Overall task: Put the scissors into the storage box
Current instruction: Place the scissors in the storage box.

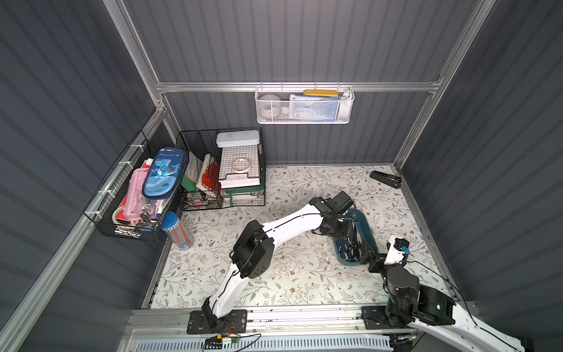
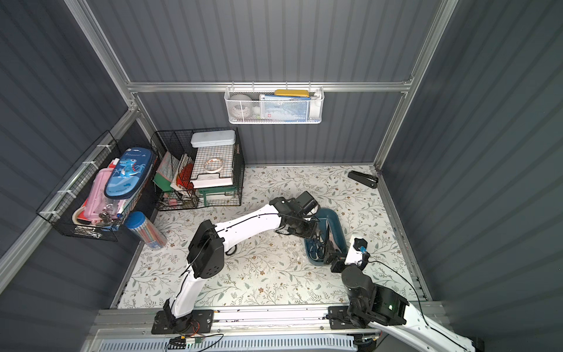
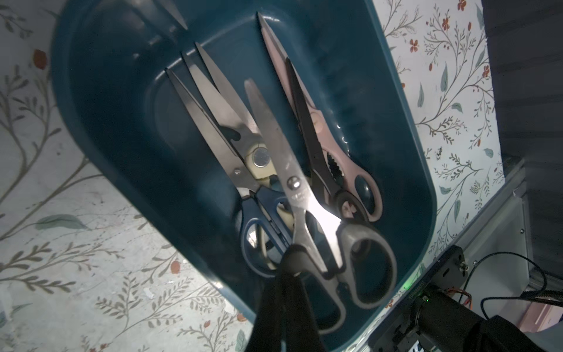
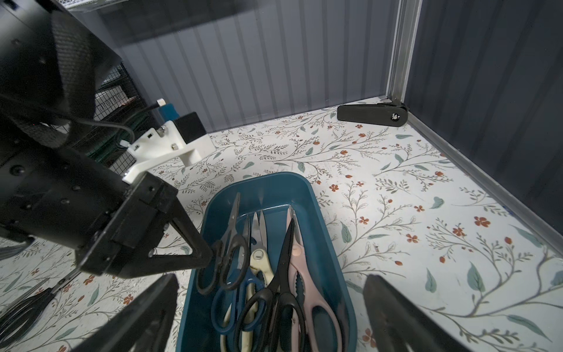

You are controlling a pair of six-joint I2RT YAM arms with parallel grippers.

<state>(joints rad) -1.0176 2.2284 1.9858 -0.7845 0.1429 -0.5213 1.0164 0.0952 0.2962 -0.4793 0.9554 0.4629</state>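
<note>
The teal storage box (image 1: 367, 224) (image 2: 336, 221) (image 4: 274, 179) lies on the floral table at the right. Inside it lie pink shears (image 4: 307, 283) (image 3: 344, 164), cream shears (image 4: 259, 262), a blue-handled pair (image 4: 231, 304) and a black-handled pair (image 4: 281, 268). My left gripper (image 3: 292, 259) (image 4: 210, 256) is shut on the handle of another black-handled pair of scissors (image 3: 292, 183) (image 4: 228, 253), which hangs low over the box's left side, blades pointing to the far end. My right gripper (image 4: 271, 314) (image 1: 367, 253) stands open, straddling the box's near end. One more black-handled pair (image 4: 27, 307) lies on the table left of the box.
A black wedge-shaped tool (image 1: 385, 179) (image 4: 371, 115) lies in the far right corner. Black wire baskets (image 1: 222, 170) stand at the back left, another (image 1: 134, 195) hangs on the left wall. A white mesh basket (image 1: 304, 105) hangs on the back rail. A pen tube (image 1: 178, 231) lies at the left.
</note>
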